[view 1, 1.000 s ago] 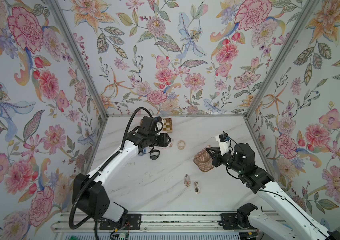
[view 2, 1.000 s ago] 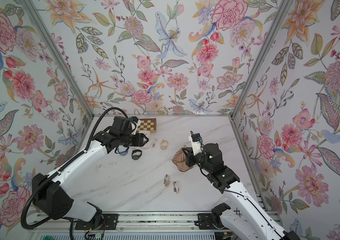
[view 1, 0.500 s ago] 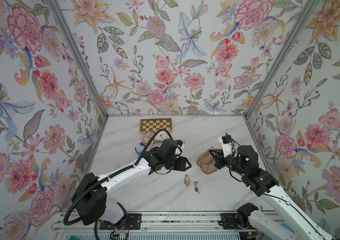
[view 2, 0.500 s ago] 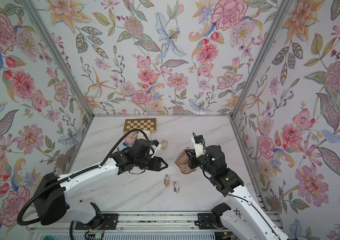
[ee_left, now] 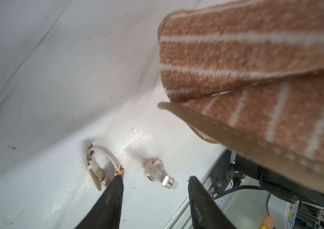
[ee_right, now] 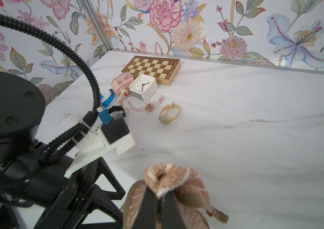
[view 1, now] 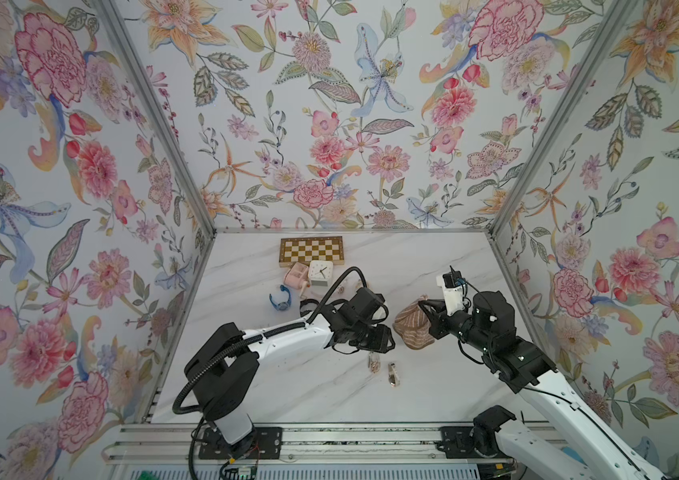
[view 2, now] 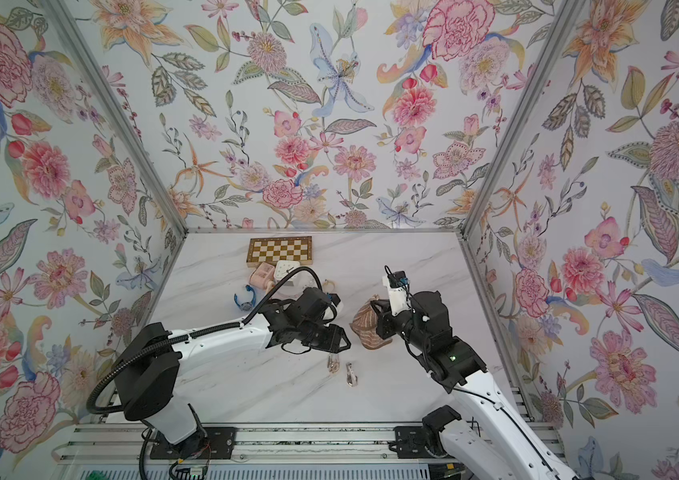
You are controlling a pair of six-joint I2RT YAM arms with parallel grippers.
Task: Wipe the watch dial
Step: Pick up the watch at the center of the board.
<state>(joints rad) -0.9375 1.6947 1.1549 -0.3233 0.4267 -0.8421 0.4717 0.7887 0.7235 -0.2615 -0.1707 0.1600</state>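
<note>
Left gripper (view 1: 385, 340) empty, jaws apart, just above watch (ee_left: 101, 166) and small watch (ee_left: 155, 172); nearer arm. Right gripper (ee_right: 158, 195) clamps cloth (ee_right: 169, 176), alongside.

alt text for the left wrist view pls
The left gripper, jaws open and empty, points down at a white-strapped watch and a second watch lying on the white table. A striped brown cloth hangs close by.
</note>
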